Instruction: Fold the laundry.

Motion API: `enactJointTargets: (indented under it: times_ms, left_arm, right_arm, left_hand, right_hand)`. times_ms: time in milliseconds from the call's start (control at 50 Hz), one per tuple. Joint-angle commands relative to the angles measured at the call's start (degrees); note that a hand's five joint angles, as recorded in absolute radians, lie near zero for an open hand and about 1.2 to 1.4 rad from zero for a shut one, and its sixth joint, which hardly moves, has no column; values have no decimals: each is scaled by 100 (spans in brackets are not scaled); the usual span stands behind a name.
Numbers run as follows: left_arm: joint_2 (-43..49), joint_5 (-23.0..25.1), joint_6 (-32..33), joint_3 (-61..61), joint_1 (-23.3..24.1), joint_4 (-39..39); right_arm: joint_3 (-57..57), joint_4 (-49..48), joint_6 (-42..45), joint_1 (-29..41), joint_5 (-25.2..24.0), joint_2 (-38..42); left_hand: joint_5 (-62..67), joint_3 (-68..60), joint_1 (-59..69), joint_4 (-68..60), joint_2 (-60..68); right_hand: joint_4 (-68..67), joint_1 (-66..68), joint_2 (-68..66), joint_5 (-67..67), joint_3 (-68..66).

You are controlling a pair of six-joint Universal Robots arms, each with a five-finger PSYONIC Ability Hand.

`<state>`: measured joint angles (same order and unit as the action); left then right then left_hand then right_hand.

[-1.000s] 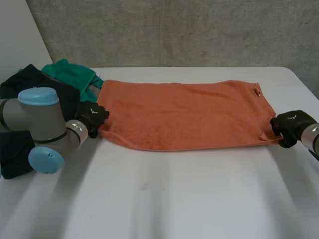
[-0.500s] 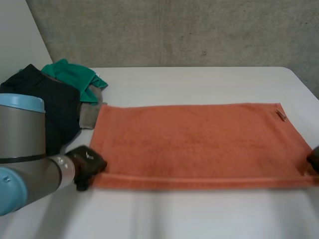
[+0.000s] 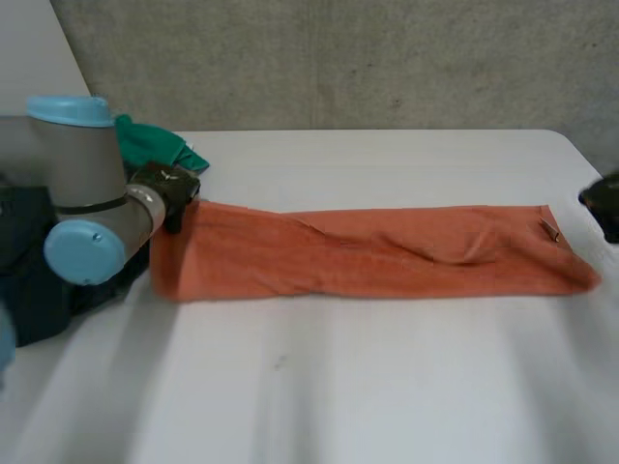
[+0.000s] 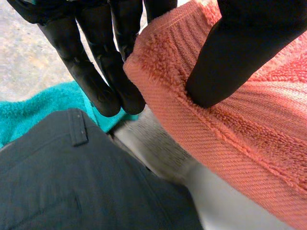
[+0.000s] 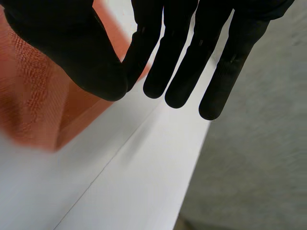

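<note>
Orange towel (image 3: 368, 256), doubled lengthwise, runs out from the clothes pile (image 3: 34, 290). Left hand (image 3: 166, 191) pinches its pile-side corner. Right hand (image 3: 604, 203) hangs slack and empty beyond the far end. I'd square the edges before release.

The right hand (image 5: 62, 38) hangs over the white desk (image 5: 110, 187), its fingers (image 5: 184, 72) straight and side by side, the thumb reaching across to the nearest fingertip with nothing pinched between them. Behind the thumb lies the end of an orange towel (image 5: 29, 100) on the desk, none of it held. Past the fingertips the desk's edge meets a rough grey surface (image 5: 254, 158)
</note>
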<state>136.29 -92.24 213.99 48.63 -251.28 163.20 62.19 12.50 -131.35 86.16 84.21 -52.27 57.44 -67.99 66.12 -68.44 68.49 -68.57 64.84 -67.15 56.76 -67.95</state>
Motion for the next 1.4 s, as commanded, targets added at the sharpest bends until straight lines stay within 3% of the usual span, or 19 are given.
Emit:
enactJointTargets:
  times_ms: [20, 120, 180, 220, 260, 340, 400, 480, 640, 800, 920, 960, 1080, 1140, 1200, 1280, 1340, 1400]
  left_arm:
    - [986, -57, -51, -1312, 88, -17]
    - [1434, -66, 2, -1848, 158, -25]
    - [1418, -101, 20, -1840, 193, -87]
    - [1269, -101, 11, -1683, 193, -166]
    - [1128, -92, 11, -1498, 185, -184]
    - [620, 30, 11, -823, 158, -96]
    - [312, 162, -15, -357, 149, 96]
    - [39, 241, 11, 92, 158, 395]
    - [-173, 277, -15, 471, 158, 607]
    - [-287, 286, -33, 647, 149, 599]
    - [-314, 294, -42, 718, 132, 599]
    - [-296, 303, -50, 726, 106, 616]
    - [-147, 408, -59, 490, 44, 721]
    - [-68, 531, -77, 42, 26, 888]
    - [-24, 663, -129, -730, 18, 1204]
    - [-76, 681, -428, -1776, -61, 2178]
    - [-164, 436, -919, -2270, -140, 3040]
    - [-279, 67, -1412, -2288, -176, 3507]
  right_arm:
    - [-848, -924, -234, 366, 166, 753]
    - [-1427, -977, -251, 507, 333, 1262]
    - [-1560, -767, -339, 534, 324, 1281]
    - [-1596, -416, -506, 525, 149, 1167]
    - [-1596, -152, -611, 490, -140, 1062]
    - [-1631, 576, -603, 323, -1631, 877]
    - [-1753, 1033, -463, 174, -2371, 990]
    - [-2060, 1578, -139, 121, -2497, 1315]
    - [-2510, 2046, 680, 147, -2515, 1825]
    - [-2545, 1678, 329, 261, -2576, 2037]
    - [-2554, 1493, 250, 296, -2567, 2142]
    - [-2589, 1458, 259, 296, -2559, 2204]
    - [-2931, 1212, 136, 261, -2348, 2160]
    - [-3195, 633, -276, 287, -2208, 2037]
    - [-3432, -368, -1119, 322, -1769, 1836]
    - [-3512, -2474, -2541, 314, -690, 1362]
    - [-3407, -3471, -3247, 305, -231, 975]
    - [-3117, -3474, -3556, 287, -255, 667]
  left_hand:
    - [1256, -1201, 1388, -1156, 1151]
    - [1256, -1201, 1388, -1156, 1151]
    - [1256, -1201, 1388, -1156, 1151]
    - [1256, -1201, 1388, -1156, 1151]
    - [1256, -1201, 1388, -1156, 1151]
    - [1256, -1201, 1388, -1156, 1151]
    - [1256, -1201, 1388, -1156, 1151]
    - [1256, -1201, 1388, -1156, 1151]
    - [1256, -1201, 1388, -1156, 1151]
    - [1256, -1201, 1388, -1156, 1151]
    - [1256, -1201, 1388, -1156, 1151]
    - [1256, -1201, 1388, -1156, 1151]
    - [1256, -1201, 1388, -1156, 1151]
    - [1256, -1201, 1388, -1156, 1151]
    - [1256, -1201, 1388, -1156, 1151]
    - [1256, -1201, 1388, -1156, 1151]
    - [1256, -1201, 1388, -1156, 1151]
    - [1256, -1201, 1388, -1156, 1151]
  right_hand:
    - [-1143, 1516, -1285, 1324, -1205]
    - [-1143, 1516, -1285, 1324, -1205]
    - [2531, -2158, 2390, -2351, 2469]
    - [3029, -2656, 2887, -2849, 2967]
    - [3549, -3176, 3408, -3369, 3487]
    - [3838, -3465, 3696, -3658, 3776]
    - [3804, -3431, 3663, -3624, 3742]
    - [3787, -3414, 3646, -3607, 3726]
    - [3720, -3347, 3579, -3540, 3658]
    - [3116, -2743, 2974, -2936, 3054]
    - [1822, -1449, 1680, -1642, 1760]
    - [-1130, 1503, -1272, 1310, -1192]
    - [-1143, 1516, -1285, 1324, -1205]
    - [-1143, 1516, -1285, 1324, -1205]
    - [-1143, 1516, -1285, 1324, -1205]
    - [-1143, 1516, -1285, 1324, -1205]
    - [-1143, 1516, -1285, 1324, -1205]
    - [-1143, 1516, -1285, 1324, -1205]
